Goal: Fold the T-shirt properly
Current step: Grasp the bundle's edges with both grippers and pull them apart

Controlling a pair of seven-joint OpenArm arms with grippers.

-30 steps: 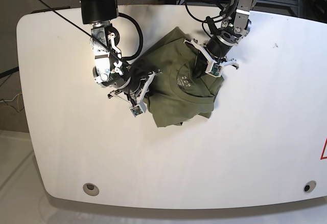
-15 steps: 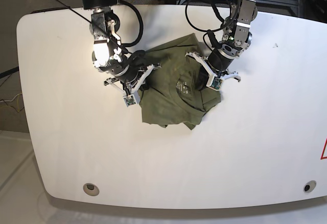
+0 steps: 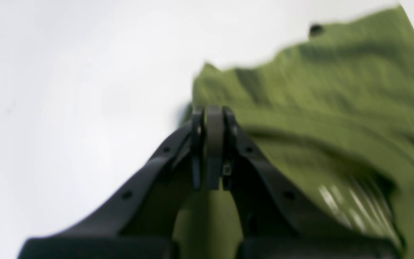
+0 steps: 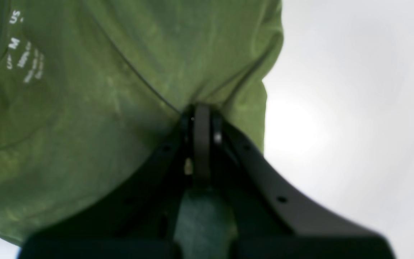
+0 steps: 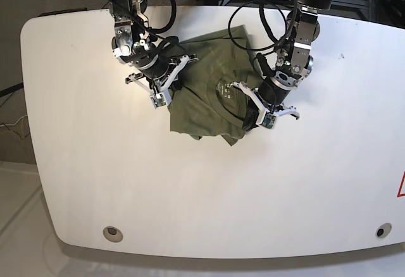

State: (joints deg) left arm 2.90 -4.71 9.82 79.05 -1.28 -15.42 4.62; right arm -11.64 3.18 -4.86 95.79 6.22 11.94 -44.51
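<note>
The T-shirt [image 5: 209, 93] lies bunched and rumpled on the white tabletop [image 5: 304, 182], toward the far edge and a little left of the middle, with its pale printed label [image 5: 223, 91] facing up between the two arms. The right end effector [image 5: 166, 92] sits at the cloth's left side, and the wrist view shows its fingers pressed together with green fabric pinched between them, so it is clenched on the T-shirt [image 4: 84, 108]. The left end effector [image 5: 256, 117] is at the cloth's right side near its lower corner, likewise clamped on a fold of the T-shirt [image 3: 318, 118] in its own blurred wrist view. Black cables [image 5: 253, 18] loop above the far edge of the tabletop, behind and over the cloth, close to both arms. Around the T-shirt the tabletop is bare white on every side: a broad stretch runs toward the near edge, another toward the right edge, and a narrower one toward the left edge. A round hole [image 5: 112, 232] sits near the near-left corner and another hole [image 5: 380, 231] near the near-right corner, both well apart from the cloth. A small dark speck [image 5: 341, 55] marks the surface toward the far-right corner, and a bit of red marking [image 5: 401, 185] shows at the right edge.
</note>
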